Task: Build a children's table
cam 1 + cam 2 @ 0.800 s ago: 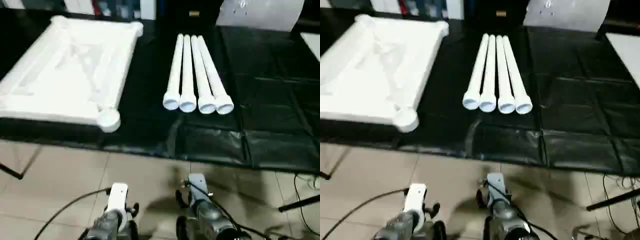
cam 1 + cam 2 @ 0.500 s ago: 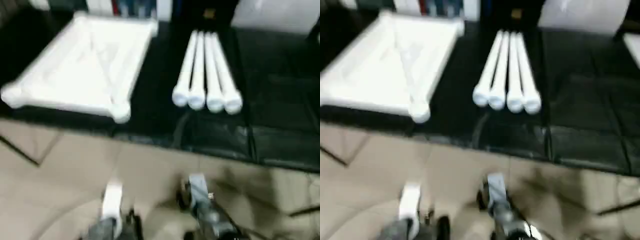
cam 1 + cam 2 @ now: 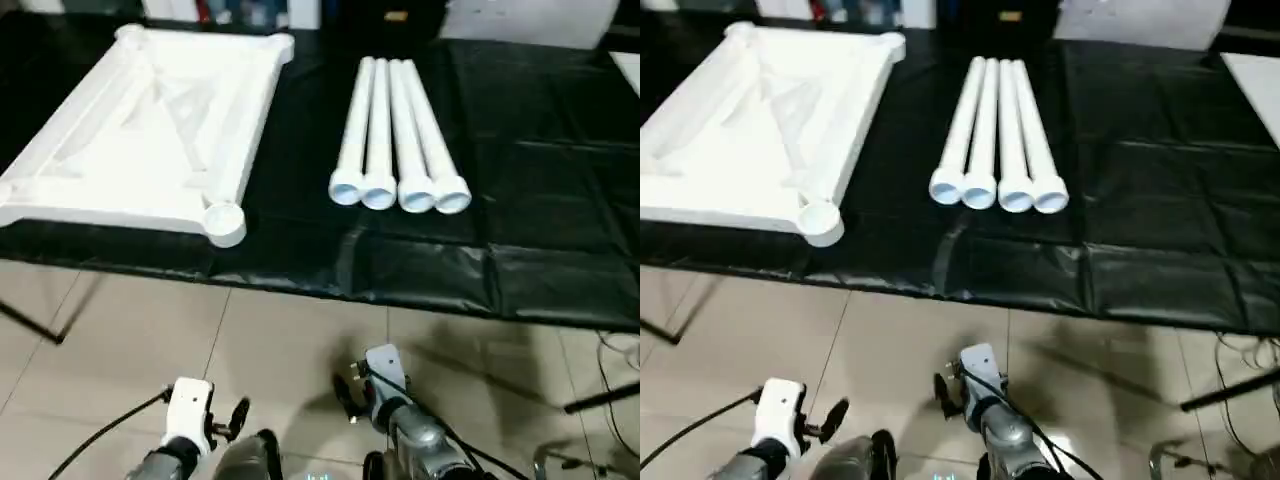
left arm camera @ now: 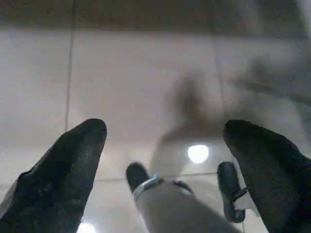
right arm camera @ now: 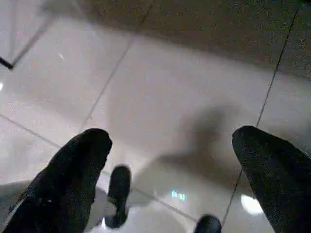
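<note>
Nothing is being assembled yet: both pincers, left (image 4: 165,160) and right (image 5: 170,165), are hanging wide open, empty, over floor; next, reaching for a leg (image 3: 352,130) beside the tabletop (image 3: 150,130).

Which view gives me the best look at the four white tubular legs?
Right eye view: the four white tubular legs lie side by side, central, open ends toward the robot. Left eye view shows them equally whole. Wrist views face the tiled floor.
</note>
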